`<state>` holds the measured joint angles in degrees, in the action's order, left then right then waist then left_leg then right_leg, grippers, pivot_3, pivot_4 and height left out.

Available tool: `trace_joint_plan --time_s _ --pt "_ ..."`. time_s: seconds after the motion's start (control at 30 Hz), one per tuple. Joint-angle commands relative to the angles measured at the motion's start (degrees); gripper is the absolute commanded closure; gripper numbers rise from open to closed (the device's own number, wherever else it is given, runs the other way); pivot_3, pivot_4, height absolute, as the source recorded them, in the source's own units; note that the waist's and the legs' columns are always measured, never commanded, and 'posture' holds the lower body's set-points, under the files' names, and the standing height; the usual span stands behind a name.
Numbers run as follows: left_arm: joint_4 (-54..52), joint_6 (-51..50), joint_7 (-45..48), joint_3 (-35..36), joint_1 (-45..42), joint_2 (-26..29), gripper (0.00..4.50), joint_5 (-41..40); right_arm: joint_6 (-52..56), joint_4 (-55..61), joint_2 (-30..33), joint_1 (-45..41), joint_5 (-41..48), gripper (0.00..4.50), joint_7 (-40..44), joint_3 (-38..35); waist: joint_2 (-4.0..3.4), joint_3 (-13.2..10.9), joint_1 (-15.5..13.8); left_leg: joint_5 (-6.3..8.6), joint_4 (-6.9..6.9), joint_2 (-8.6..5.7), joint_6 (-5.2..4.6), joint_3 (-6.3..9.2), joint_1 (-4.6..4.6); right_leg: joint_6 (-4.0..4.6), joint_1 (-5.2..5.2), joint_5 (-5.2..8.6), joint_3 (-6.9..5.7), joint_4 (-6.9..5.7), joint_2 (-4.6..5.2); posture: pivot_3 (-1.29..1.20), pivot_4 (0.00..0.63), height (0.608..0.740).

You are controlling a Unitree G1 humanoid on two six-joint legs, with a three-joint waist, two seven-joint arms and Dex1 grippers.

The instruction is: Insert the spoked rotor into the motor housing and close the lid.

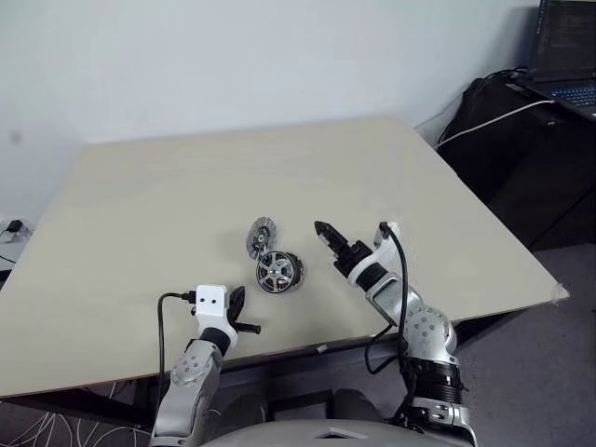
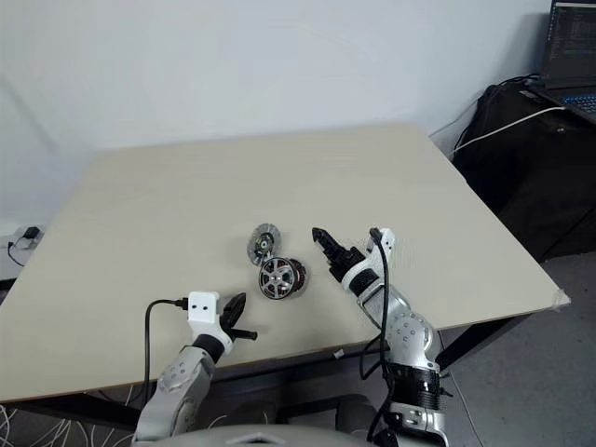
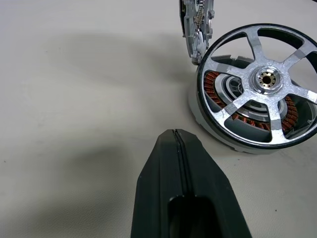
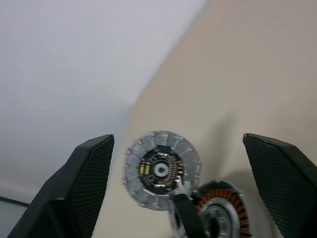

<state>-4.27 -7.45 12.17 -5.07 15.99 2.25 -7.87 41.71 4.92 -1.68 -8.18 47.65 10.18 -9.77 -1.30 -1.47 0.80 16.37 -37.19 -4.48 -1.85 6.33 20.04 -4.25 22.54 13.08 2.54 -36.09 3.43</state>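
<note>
The spoked rotor (image 3: 262, 82) sits over the motor housing (image 3: 213, 88), whose copper windings show between the spokes. This pair (image 1: 277, 271) lies near the middle of the table. The lid (image 1: 261, 236) stands on edge just behind it, leaning against it; its ribbed rim (image 4: 161, 168) faces my right wrist camera. My right gripper (image 1: 328, 238) hovers open to the right of the parts, fingers (image 4: 91, 173) spread wide with nothing between them. My left gripper (image 1: 238, 310) is shut and empty, near the table's front edge, short of the rotor; its fingers (image 3: 176, 148) are pressed together.
The beige table (image 1: 186, 186) has bare surface all around the parts. A dark cabinet (image 1: 521, 140) with cables and a laptop (image 1: 568, 56) stands off the table's right side. A white wall rises behind.
</note>
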Motion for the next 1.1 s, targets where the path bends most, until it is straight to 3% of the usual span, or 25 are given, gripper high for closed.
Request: trace_joint_plan --time_s 0.03,0.23,0.4,0.7,1.1 --pt "-1.96 0.27 0.31 0.01 -0.66 -0.10 4.50 -0.53 -3.89 5.72 3.63 0.82 -9.46 0.93 2.07 8.47 0.00 0.00 -0.07 0.00 0.00 0.00 0.00 0.00 0.00 0.00 0.00 0.00 0.00 0.01 0.00 0.00 0.000 0.740" --pt "-2.00 0.34 0.42 0.20 -0.56 -0.15 4.50 -0.62 -13.89 8.08 12.04 1.25 -26.88 2.86 8.97 26.02 0.06 -0.01 -0.09 -0.01 -0.02 0.01 0.02 -0.02 -0.01 -0.29 -0.01 0.17 0.00 0.00 -0.01 0.00 0.000 0.740" --pt "-2.22 0.42 0.30 0.40 -0.20 -0.36 4.50 -0.81 -15.90 7.90 11.67 0.53 -27.92 4.49 13.84 29.62 0.22 -0.05 -0.23 -0.01 -0.06 0.01 0.02 0.00 -0.02 -0.31 -0.05 0.16 -0.01 0.00 0.00 0.00 0.000 0.740" --pt "-2.42 1.52 0.45 1.11 0.19 -1.02 4.50 -1.23 -15.73 2.17 14.38 -2.63 -33.68 4.49 23.34 37.63 0.42 0.02 -0.33 0.00 -0.10 0.00 0.02 0.02 -0.03 -0.33 -0.07 0.14 -0.02 0.01 0.01 0.00 0.000 0.740" --pt "-2.43 1.73 0.25 1.61 0.62 -1.47 4.50 -1.24 -25.11 -9.56 12.29 -5.30 -47.60 4.49 21.84 44.06 0.55 0.10 -0.34 0.00 -0.10 -0.02 0.04 0.01 -0.04 -0.05 -0.06 -0.04 -0.02 0.00 0.00 0.00 0.000 0.740"
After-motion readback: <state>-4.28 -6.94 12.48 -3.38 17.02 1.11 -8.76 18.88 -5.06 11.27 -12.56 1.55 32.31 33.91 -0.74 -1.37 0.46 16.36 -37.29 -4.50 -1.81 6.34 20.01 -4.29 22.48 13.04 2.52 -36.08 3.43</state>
